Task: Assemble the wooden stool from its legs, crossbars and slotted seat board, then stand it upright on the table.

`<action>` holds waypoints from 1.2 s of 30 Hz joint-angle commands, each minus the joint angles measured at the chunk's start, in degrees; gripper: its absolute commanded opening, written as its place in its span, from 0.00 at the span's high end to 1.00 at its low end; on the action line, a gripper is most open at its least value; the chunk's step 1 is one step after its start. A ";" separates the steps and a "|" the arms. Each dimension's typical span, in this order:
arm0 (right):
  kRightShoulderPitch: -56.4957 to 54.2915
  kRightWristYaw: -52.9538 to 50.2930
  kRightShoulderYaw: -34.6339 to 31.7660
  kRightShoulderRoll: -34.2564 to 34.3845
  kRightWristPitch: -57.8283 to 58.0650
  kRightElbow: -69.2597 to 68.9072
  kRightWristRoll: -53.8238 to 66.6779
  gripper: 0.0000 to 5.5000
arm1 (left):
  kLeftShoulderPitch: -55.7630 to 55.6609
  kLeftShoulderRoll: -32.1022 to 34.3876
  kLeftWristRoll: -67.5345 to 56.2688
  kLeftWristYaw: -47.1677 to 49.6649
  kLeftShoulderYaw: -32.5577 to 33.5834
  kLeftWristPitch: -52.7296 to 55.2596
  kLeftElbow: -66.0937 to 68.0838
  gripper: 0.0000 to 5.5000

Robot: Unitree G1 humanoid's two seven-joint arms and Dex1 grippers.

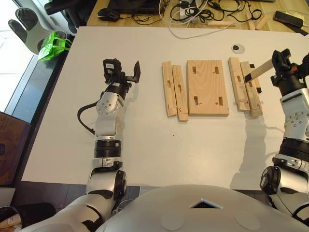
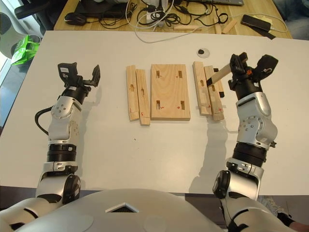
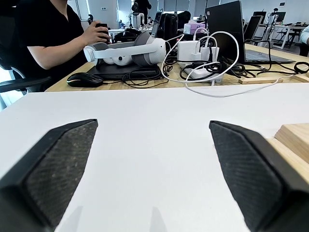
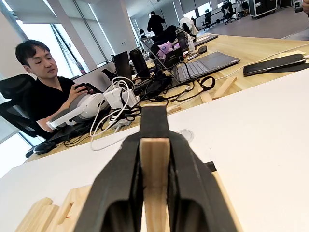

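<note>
Crossbar [image 1: 259,70]: slim wooden strip, pinched at one end by the right hand [image 1: 276,62] and raised above the right-hand group of wooden pieces [image 1: 245,88]; its free end slopes down toward them; whether it touches them cannot be told. Left hand [image 1: 124,70]: fingers spread wide, holding nothing, low over the table [image 1: 145,145], well apart from the left-hand pair of wooden pieces [image 1: 174,92]. Seat board [image 1: 207,87]: flat on the table between the two sets of pieces; four slots, none with a part in it. Handling, as judged: all parts stiff, light, dry wood, unlikely to slip or break; the crossbar, gripped at its end, may pivot in the pinch, so a hold nearer the middle seems safer; the seat board is broad and lies flush, best taken across its long edges. Containers: a green bag [image 1: 54,44] beyond the table's left edge; contents not to be made out.
</note>
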 commanded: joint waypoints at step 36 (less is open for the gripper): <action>-9.71 -0.99 12.27 2.93 -14.17 16.51 -19.60 0.93 | -1.26 -0.12 1.44 2.10 0.13 1.80 3.59 0.22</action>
